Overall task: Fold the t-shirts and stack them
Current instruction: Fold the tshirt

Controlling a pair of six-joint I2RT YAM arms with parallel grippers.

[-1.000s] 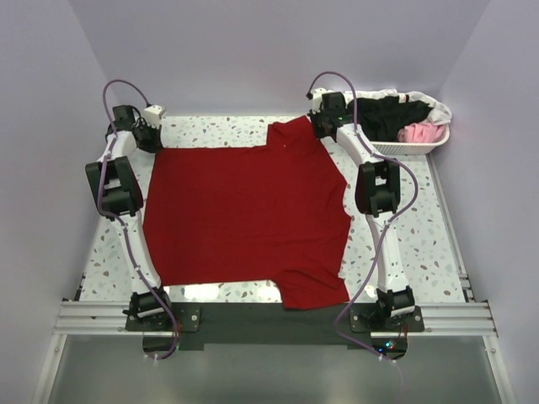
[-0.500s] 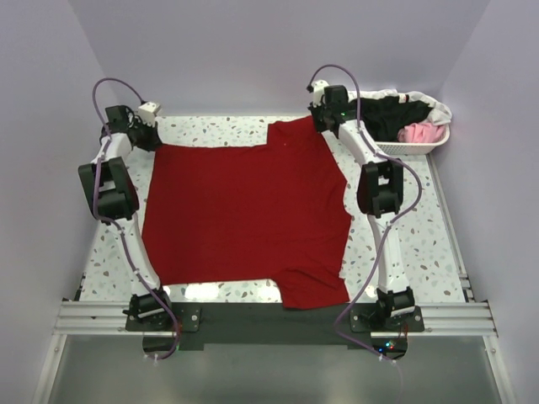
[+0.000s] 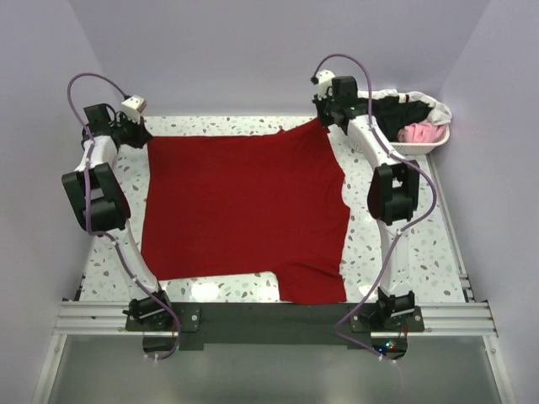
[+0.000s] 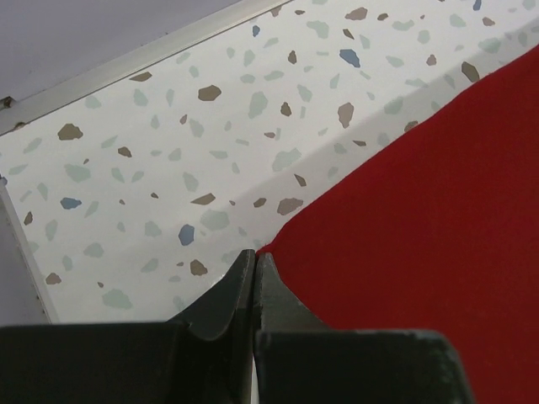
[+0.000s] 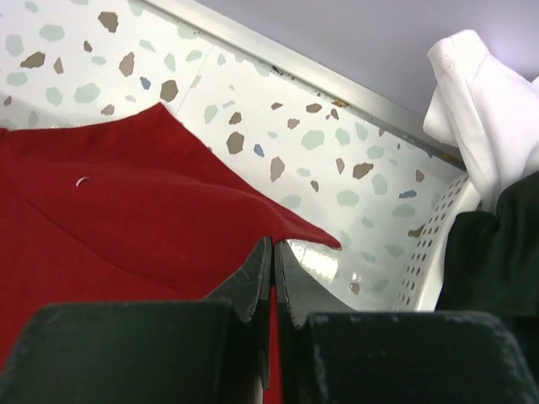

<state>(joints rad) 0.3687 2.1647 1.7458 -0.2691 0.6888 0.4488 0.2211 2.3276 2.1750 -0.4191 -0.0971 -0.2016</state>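
The dark red t-shirt (image 3: pixel 244 210) lies spread over the speckled table (image 3: pixel 413 244). My left gripper (image 3: pixel 140 135) is shut on the dark red t-shirt at its far left corner; the wrist view shows the jaws (image 4: pixel 255 257) pinched on the cloth edge (image 4: pixel 421 227). My right gripper (image 3: pixel 327 120) is shut on the dark red t-shirt at its far right corner, cloth (image 5: pixel 152 210) caught between the jaws (image 5: pixel 274 246). Black (image 3: pixel 392 114), pink (image 3: pixel 421 132) and white (image 3: pixel 434 105) t-shirts lie in the basket.
The white slotted basket (image 3: pixel 413 148) stands at the far right corner, close to my right gripper; its wall shows in the right wrist view (image 5: pixel 429 252). The table's back rail (image 4: pixel 126 67) runs just behind my left gripper. Side walls stand close.
Both grippers have moved up, pulling the shirt's far edge. The folded-up flap at the far right has flattened and the far edge now slants up to my right gripper, with a small point still sticking up.
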